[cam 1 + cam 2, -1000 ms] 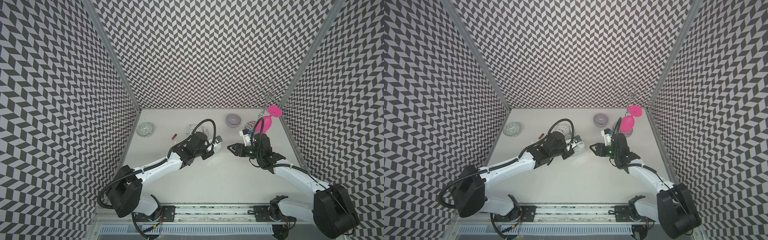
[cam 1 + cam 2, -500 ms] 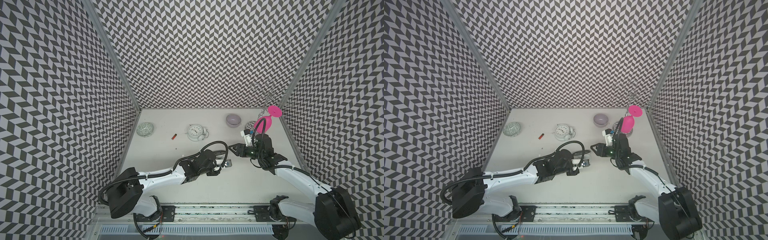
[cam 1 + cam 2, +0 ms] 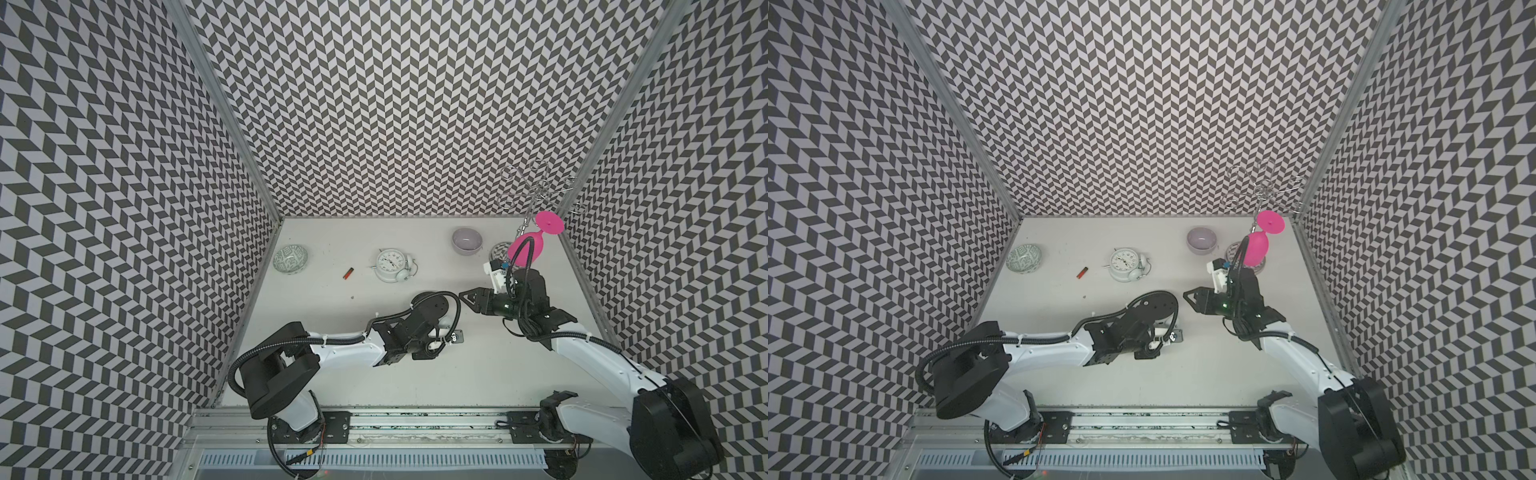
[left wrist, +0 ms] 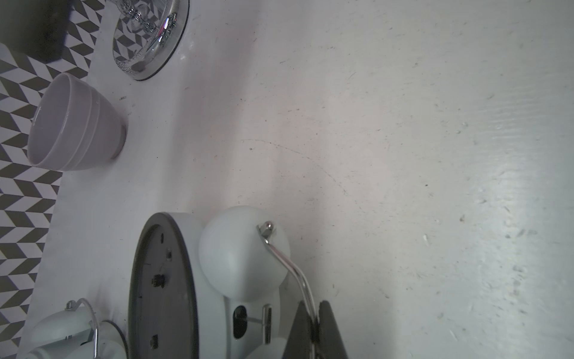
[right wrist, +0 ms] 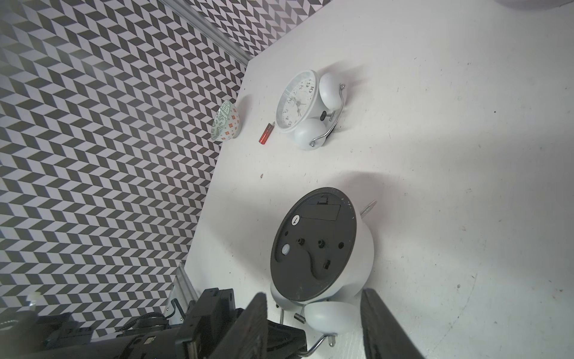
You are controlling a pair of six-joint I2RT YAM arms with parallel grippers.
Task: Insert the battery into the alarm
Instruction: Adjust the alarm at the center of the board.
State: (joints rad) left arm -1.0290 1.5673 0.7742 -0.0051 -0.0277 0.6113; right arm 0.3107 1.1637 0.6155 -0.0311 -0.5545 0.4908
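The left arm has swung back from the rear of the table toward the middle, and the alarm has come with it. That uncovers a second clock, which sits dial-up near the back wall. The right arm has hardly shifted.

The left gripper has its fingers pressed together on the alarm's thin metal handle, pinching it. The alarm's black back is turned upward, and the right wrist view shows a rectangular recess near the edge of that back. Whether the alarm rests on the table or hangs just clear of it cannot be told.

The right gripper sits just beside the alarm with its fingers spread. They are clear of the white bells, with nothing between them.

The battery, small and red, lies on the table between the patterned bowl and the second clock. It is well apart from both grippers.
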